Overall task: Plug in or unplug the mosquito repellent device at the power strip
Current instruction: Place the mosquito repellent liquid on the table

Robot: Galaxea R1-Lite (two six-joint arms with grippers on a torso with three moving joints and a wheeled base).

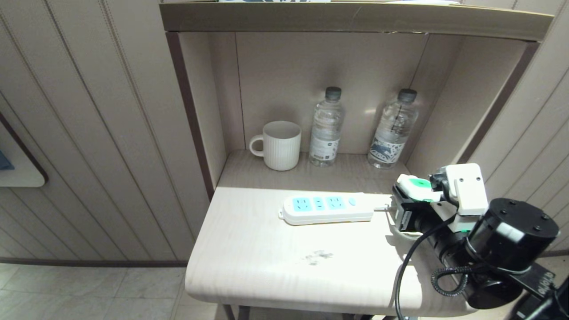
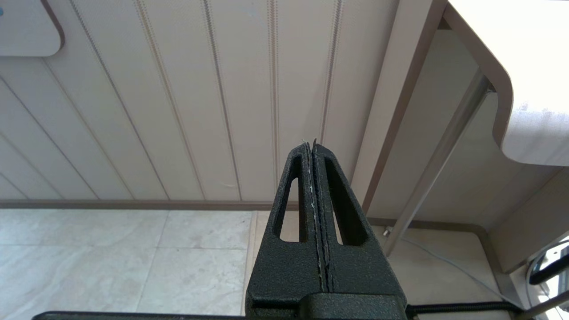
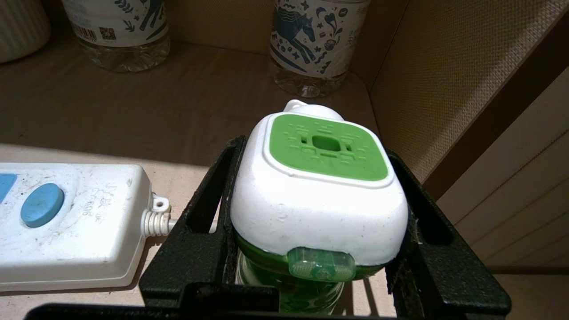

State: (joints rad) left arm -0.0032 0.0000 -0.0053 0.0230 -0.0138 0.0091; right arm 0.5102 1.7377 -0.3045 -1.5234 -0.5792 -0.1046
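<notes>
My left claw [image 2: 314,146] hangs pressed together beside the desk [image 1: 249,249]. On the desk I see the power strip [image 1: 326,210], sockets bare. Just right of its cord end, my right claw [image 3: 318,195] clamps the mosquito repellent device [image 3: 318,209] upright.

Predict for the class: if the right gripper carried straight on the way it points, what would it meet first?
The right gripper, shut on the mosquito repellent device, points into the alcove; probably the right-hand water bottle, though depth is unclear.
</notes>
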